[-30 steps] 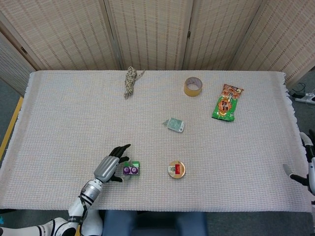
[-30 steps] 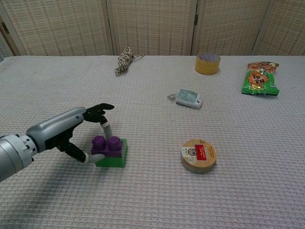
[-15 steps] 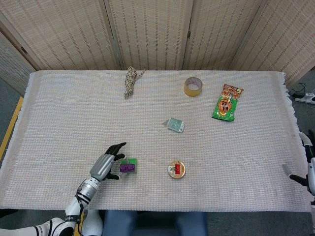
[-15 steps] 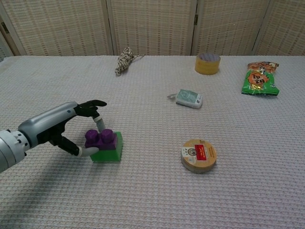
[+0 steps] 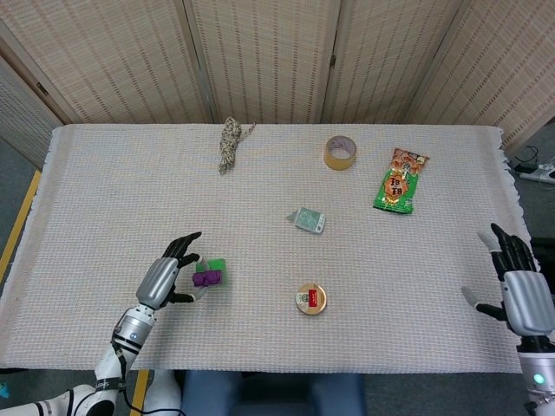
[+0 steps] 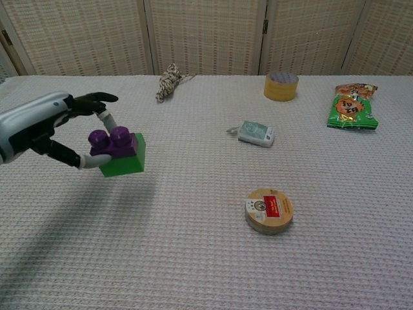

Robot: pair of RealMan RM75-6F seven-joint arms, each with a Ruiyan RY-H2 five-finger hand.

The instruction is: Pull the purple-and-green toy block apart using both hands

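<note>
The toy block (image 6: pixel 119 152) has a purple piece on top of a green base and hangs above the table, lifted at the left. My left hand (image 6: pixel 40 128) pinches its purple part between thumb and a finger. In the head view the toy block (image 5: pixel 209 275) sits just right of the left hand (image 5: pixel 165 279). My right hand (image 5: pixel 517 293) shows only in the head view, at the table's right edge, fingers spread and holding nothing, far from the block.
A round tin (image 6: pixel 269 210) lies right of the block. A small white-green packet (image 6: pixel 256 134) sits mid-table. At the back are a rope bundle (image 6: pixel 169 81), a tape roll (image 6: pixel 281 86) and a green snack bag (image 6: pixel 352 106).
My left hand has lifted the block off the table and carried it left and up. The right hand has moved further into view at the right edge, its fingers spread.
</note>
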